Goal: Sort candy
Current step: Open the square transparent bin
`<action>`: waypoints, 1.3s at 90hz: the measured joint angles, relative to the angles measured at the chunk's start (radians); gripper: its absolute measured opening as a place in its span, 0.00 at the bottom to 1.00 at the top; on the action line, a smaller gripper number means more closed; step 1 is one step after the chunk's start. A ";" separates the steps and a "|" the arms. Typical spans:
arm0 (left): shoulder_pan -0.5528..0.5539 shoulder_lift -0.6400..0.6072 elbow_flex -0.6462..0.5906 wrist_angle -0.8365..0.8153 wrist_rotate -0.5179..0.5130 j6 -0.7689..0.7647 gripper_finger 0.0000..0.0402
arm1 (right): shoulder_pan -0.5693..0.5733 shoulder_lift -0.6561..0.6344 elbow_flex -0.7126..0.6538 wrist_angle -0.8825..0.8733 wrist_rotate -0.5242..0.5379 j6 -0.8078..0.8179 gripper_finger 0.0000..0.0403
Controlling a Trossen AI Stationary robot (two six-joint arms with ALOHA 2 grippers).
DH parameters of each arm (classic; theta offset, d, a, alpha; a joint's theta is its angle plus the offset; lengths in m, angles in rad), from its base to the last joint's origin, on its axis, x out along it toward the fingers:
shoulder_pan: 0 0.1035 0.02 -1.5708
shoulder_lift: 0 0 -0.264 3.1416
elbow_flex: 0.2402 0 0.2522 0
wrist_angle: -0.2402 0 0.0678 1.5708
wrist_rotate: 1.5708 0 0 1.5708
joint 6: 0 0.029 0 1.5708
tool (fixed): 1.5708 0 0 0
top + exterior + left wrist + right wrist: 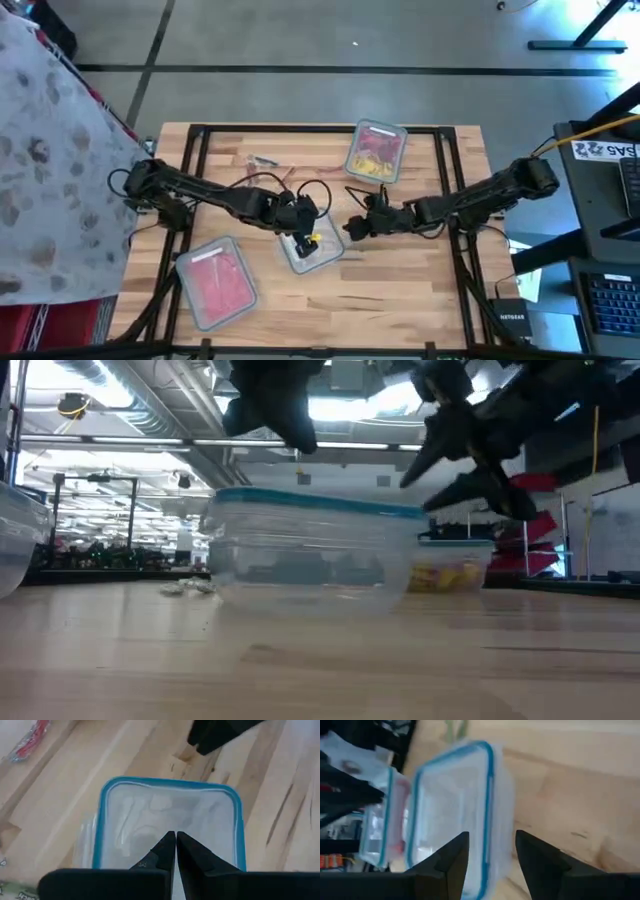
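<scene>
Clear plastic middle container [312,252] sits partly hidden under the left gripper [303,240], whose fingers are pressed together above it; contents hard to make out. Right gripper [352,228] hovers just beside it, fingers parted, empty. Candy: yellow pieces [372,160] in the far container, red [220,284] in the near one, loose scraps [264,162] on the wood table [400,300].

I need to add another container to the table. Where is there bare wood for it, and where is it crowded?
Bare wood lies along the near edge, right of the clear rectangular container of red candy, and on the right half below the right gripper. It is crowded mid-table, where the left gripper hangs over the clear blue-rimmed container, and near the container of yellow candy.
</scene>
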State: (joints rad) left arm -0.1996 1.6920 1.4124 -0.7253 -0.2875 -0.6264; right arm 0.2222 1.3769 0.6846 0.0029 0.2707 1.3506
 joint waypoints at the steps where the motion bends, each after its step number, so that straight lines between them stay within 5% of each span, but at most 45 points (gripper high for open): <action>1: -0.001 0.000 0.000 -0.001 0.001 0.000 0.00 | 0.000 -0.004 0.000 -0.003 0.000 -0.003 0.37; 18: -0.024 0.001 0.000 -0.021 0.025 -0.012 0.00 | 0.008 -0.100 0.001 0.004 -0.033 -0.077 0.37; 39: -0.048 0.000 0.000 -0.112 0.030 -0.071 0.00 | 0.151 -0.081 0.071 0.081 -0.354 -0.013 0.37; 54: -0.084 0.000 0.000 -0.135 0.033 -0.109 0.00 | 0.306 0.019 0.104 0.074 -0.242 0.110 0.37; 68: -0.115 0.000 0.000 -0.132 0.027 -0.116 0.00 | 0.312 0.139 0.105 0.068 -0.185 0.185 0.37; 96: -0.106 0.000 -0.040 -0.160 -0.012 -0.176 0.00 | 0.218 0.256 0.105 0.090 -0.157 0.153 0.37; 117: -0.109 0.000 -0.043 -0.180 -0.011 -0.204 0.00 | 0.063 0.192 0.105 -0.061 -0.152 0.003 0.37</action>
State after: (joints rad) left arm -0.3089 1.6920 1.3693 -0.9058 -0.2986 -0.8302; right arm 0.2851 1.5685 0.7895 -0.0578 0.1189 1.3535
